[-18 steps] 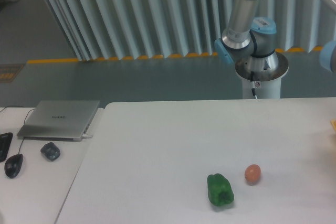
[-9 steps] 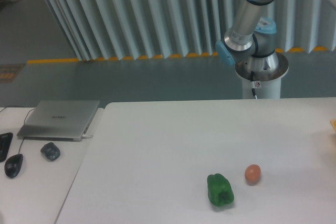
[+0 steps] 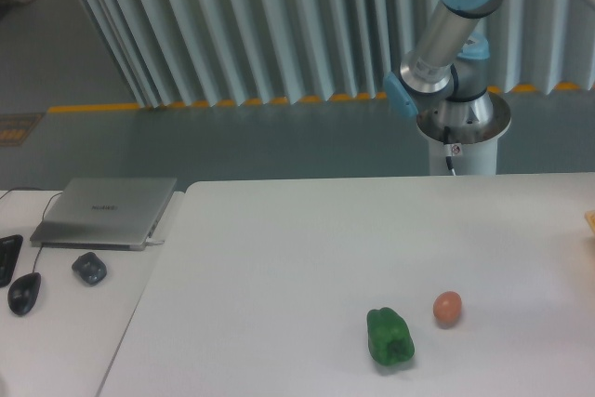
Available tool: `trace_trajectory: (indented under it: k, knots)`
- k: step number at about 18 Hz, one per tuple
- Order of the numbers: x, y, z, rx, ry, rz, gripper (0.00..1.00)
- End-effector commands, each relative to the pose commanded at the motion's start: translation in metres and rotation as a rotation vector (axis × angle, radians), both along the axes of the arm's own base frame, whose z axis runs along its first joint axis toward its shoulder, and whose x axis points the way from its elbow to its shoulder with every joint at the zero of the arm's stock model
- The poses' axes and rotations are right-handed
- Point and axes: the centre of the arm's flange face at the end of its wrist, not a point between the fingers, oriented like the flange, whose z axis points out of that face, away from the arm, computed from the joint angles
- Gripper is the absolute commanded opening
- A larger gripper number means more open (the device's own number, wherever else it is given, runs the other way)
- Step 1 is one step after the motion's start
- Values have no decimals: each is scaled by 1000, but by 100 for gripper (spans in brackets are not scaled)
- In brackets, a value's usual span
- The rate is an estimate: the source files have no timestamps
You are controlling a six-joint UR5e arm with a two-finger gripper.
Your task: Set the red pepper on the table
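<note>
Nearest you, a green pepper (image 3: 390, 337) lies on the white table (image 3: 279, 267), with a small orange ball (image 3: 447, 308) just beside it to the right. Off to the left sit a mouse (image 3: 24, 292) and closed laptop (image 3: 105, 211) on the desk. At the far right the arm (image 3: 453, 34) rises out of frame; you can't see its claw or the red pepper

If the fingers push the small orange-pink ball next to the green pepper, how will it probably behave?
The orange-pink ball looks round and smooth, so it would probably roll away rather than slide. The table is flat and bare around it, so nothing much would stop it, except the green pepper close on one side. Its small size suggests it is light, though weight cannot be seen.
</note>
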Motion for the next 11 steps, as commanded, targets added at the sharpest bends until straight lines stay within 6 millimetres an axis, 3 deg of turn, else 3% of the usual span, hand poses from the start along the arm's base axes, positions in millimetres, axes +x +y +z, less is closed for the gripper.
trace_trajectory:
  k: [3,7,11]
  knots:
    - [0,3,-6,-1,-5,0,100]
    - [1,13,-34,-4,-44,-9,100]
    - [0,18,-35,27,-48,-2,100]
